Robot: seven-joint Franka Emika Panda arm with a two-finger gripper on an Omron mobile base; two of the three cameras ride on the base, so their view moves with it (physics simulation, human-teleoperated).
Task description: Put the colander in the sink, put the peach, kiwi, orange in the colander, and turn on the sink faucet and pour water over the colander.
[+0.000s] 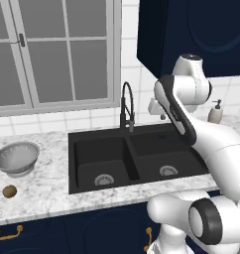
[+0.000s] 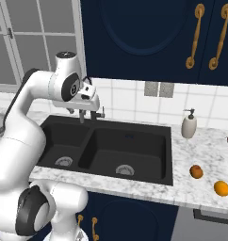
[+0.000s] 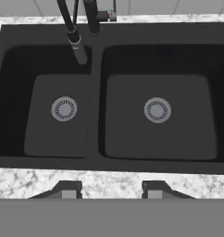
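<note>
Left base view: colander [image 1: 17, 158] sits mid-left on counter, sink [image 1: 137, 158] bare. Step 1 pending. Your gripper [image 3: 112, 189] is part-open, holding nothing; swing left, grab rim.

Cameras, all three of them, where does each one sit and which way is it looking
Left base view: behind the arm's left, facing the sink, colander, kiwi; arm at right.
Right base view: behind its right, facing the sink, soap bottle; arm at left.
Hand view: above the basins, looking down; gripper fingertips at bottom.
All three share the sink and sink faucet.
</note>
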